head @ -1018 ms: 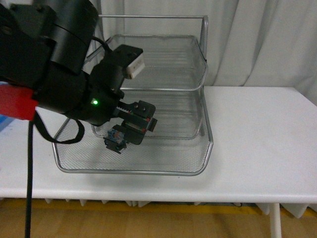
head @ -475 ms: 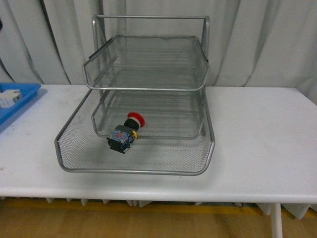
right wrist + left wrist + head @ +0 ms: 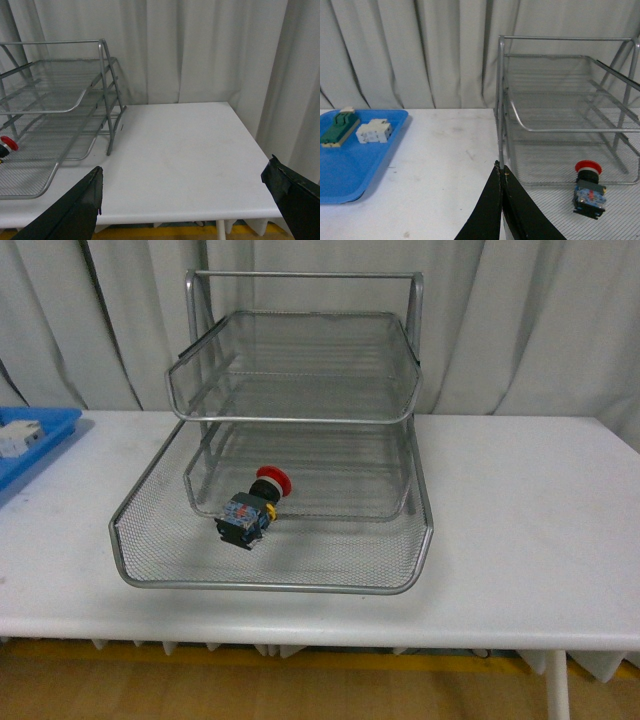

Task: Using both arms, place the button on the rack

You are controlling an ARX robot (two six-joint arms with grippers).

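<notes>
Button lies on its side in the btm tier of the rack, left of ctr, on the mesh floor. Long axis runs diagonal: red cap points far-right, toward the rack's back, and the black-and-blue body points near-left, toward the open front lip. Yellow collar sits btwn the two. Cap end lines up approx w/ the front edge of the middle tier; can't tell if it touches that wire.

Left wrist view shows the same button, cap to the far side and body nearer, just inside the rack frame. Left gripper is clear of it, out over the table near the rack's left corner; its fingers meet at the tips w/ nothing btwn them.

Right gripper has its fingers spread wide and grips nothing, over bare table right of the rack. Only a sliver of the button shows at that view's edge.

Rack stands on a white table, pale curtain behind. Far left: blue tray w/ a white blocky part and a green-and-beige switch, well apart from the rack.
</notes>
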